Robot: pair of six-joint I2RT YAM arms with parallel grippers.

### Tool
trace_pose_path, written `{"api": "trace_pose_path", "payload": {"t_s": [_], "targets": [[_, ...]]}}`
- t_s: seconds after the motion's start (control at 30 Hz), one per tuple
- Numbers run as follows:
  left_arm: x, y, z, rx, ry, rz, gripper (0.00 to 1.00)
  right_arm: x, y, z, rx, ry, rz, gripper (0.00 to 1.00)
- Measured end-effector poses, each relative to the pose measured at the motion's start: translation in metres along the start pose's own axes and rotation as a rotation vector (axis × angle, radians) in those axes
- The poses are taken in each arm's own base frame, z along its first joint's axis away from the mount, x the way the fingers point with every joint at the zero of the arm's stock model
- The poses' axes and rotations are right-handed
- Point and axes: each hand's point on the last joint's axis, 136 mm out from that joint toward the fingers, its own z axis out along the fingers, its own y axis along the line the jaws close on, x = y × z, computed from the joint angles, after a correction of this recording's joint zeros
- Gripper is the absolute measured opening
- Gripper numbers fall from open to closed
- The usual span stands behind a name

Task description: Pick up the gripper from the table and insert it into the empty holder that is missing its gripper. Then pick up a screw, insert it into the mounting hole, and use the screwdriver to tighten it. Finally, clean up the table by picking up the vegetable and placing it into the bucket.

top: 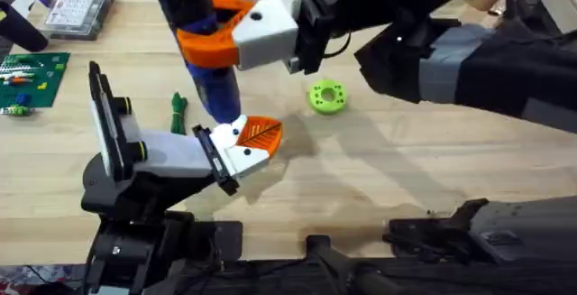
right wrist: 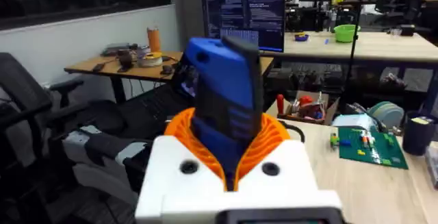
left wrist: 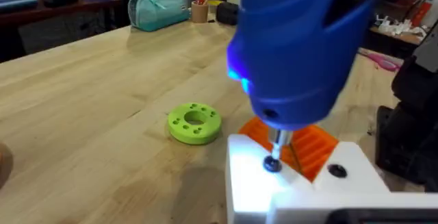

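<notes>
The holder (top: 167,155) is carrying the gripper (top: 255,142) seated at its black end plate, the orange ribbed pad facing up and outward, and the pair is lying directly beneath the right gripper (top: 236,26). That right gripper, white with orange pads, is closing firmly around the blue screwdriver (top: 203,56), holding it nearly upright so the barrel is running down between its fingers; in the right wrist view the blue body (right wrist: 226,111) is sitting wedged between the orange pads. In the left wrist view the screwdriver's thin metal tip (left wrist: 276,142) is pressing onto a dark screw head (left wrist: 272,164) on the white piece. The vegetable (top: 178,112) is lying on the table just beside the screwdriver's lower end, and a green disc (top: 326,96) is sitting on the far side of the tool. I cannot tell how the left gripper's fingers are standing
</notes>
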Motion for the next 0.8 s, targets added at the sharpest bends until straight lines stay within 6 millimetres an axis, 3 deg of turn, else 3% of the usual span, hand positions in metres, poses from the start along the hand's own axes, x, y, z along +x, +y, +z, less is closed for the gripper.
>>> {"api": "trace_pose_path", "payload": {"t_s": [0.8], "targets": [[0.0000, 0.0000, 0.0000, 0.000, 0.000, 0.000, 0.018, 0.0099, 0.0010, 0.0004, 0.000, 0.012, 0.012, 0.038]]}}
